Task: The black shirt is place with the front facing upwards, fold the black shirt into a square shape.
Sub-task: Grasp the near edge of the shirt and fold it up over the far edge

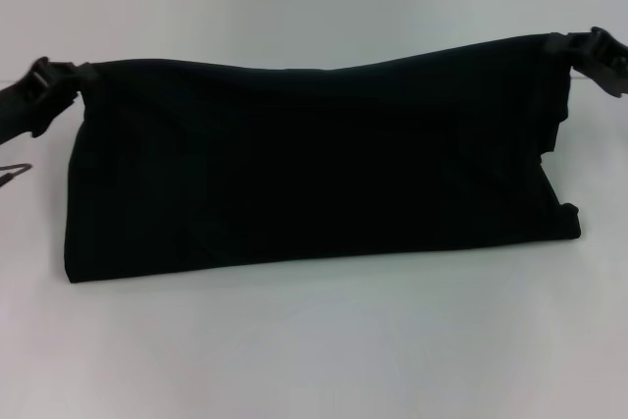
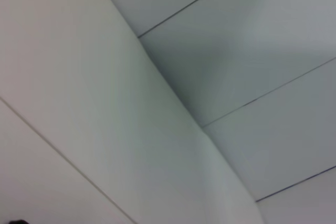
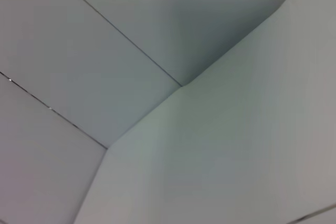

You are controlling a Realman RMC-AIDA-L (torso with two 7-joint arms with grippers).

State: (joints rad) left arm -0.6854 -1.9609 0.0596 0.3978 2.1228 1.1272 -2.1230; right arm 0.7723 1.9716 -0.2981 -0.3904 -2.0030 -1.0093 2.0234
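Note:
The black shirt (image 1: 314,164) hangs as a wide dark sheet in the head view, held up by its two upper corners, with its lower edge resting on the white table (image 1: 314,340). No lettering shows on the side facing me. My left gripper (image 1: 74,80) is shut on the shirt's upper left corner. At the upper right corner my right gripper (image 1: 574,54) is shut on the cloth. Both wrist views show only pale wall and ceiling panels, with no shirt or fingers.
The white table stretches in front of the shirt and behind it. A thin cable (image 1: 15,172) lies at the left edge, below my left arm.

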